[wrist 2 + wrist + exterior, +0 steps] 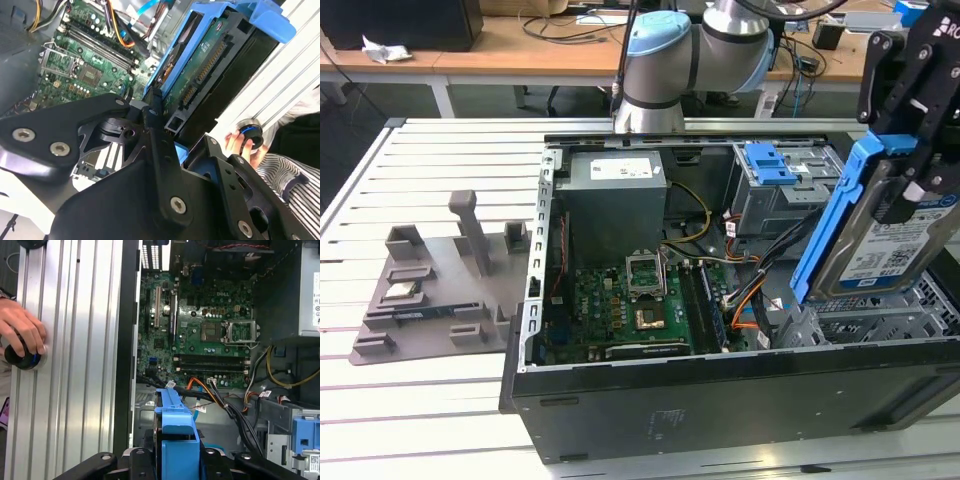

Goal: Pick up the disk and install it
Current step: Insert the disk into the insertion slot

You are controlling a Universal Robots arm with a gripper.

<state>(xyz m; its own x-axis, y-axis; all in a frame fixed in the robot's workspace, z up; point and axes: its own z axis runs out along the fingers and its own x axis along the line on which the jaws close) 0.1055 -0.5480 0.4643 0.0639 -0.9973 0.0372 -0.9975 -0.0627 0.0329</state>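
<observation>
The disk (890, 240), a silver drive with a white-and-blue label in a blue plastic frame, hangs tilted on edge above the open computer case (720, 380), at the exterior view's right. My gripper (918, 170) is shut on the disk, gripping its upper end from above. In the second wrist view the disk (200, 65) shows its green circuit board and connector side, held by the black gripper (160, 130). The first wrist view shows the blue frame of the disk (175, 415) sticking out past the gripper (175, 460), over the case's metal drive cage (880, 320).
Inside the case lie a green motherboard (620, 300), a grey power supply box (615, 180), loose cables and a blue latch (770, 162). A grey fixture plate (440, 290) sits on the slatted table at the exterior view's left. A person's hand (20, 335) rests on a black knob (22, 357).
</observation>
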